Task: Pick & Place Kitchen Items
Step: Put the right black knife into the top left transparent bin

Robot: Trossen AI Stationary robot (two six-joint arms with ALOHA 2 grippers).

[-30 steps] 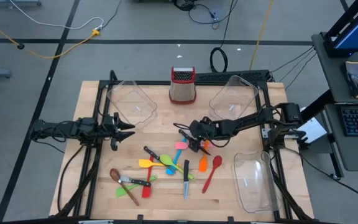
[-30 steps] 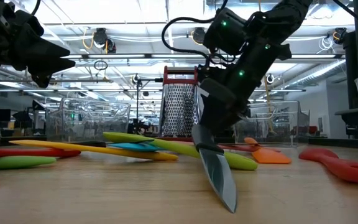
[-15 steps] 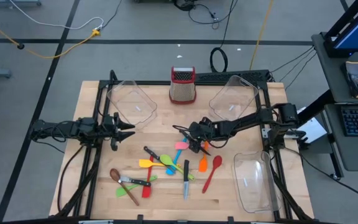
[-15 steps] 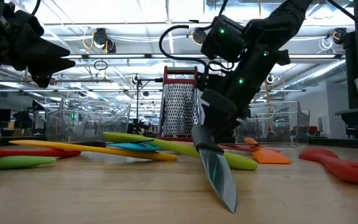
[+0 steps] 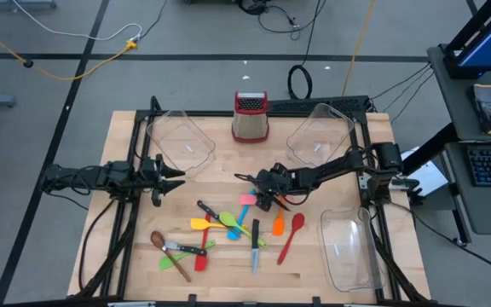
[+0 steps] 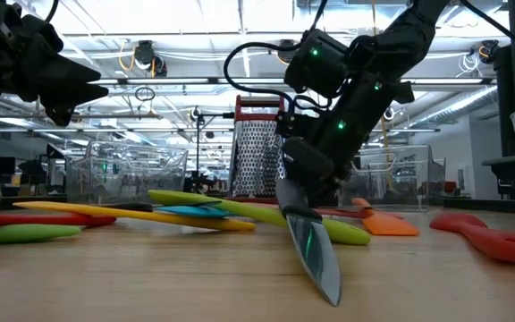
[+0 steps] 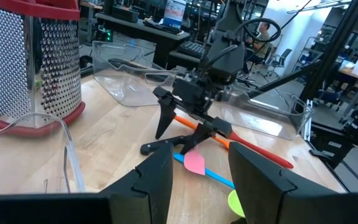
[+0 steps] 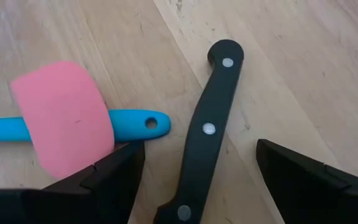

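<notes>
Right hand (image 5: pixel 265 199) low over worktop (image 5: pixel 126 247) centre, fingers wide, straddling black-handled knife (image 8: pixel 205 134) beside pink spatula (image 8: pixel 64 116). Grasp step; next likely lower, close on handle. Left hand (image 5: pixel 176 177) waits at left side, fingers apart, empty.

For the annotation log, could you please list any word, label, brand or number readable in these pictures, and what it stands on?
None can be read.
Box grater: no label shows.
Black-handled knife between the right pincer's open fingers: three rivets, no brand mark.
Pink spatula: plain.
Clear bins: no print visible.
Monitors in the room behind, left wrist view: too blurred to read.
</notes>
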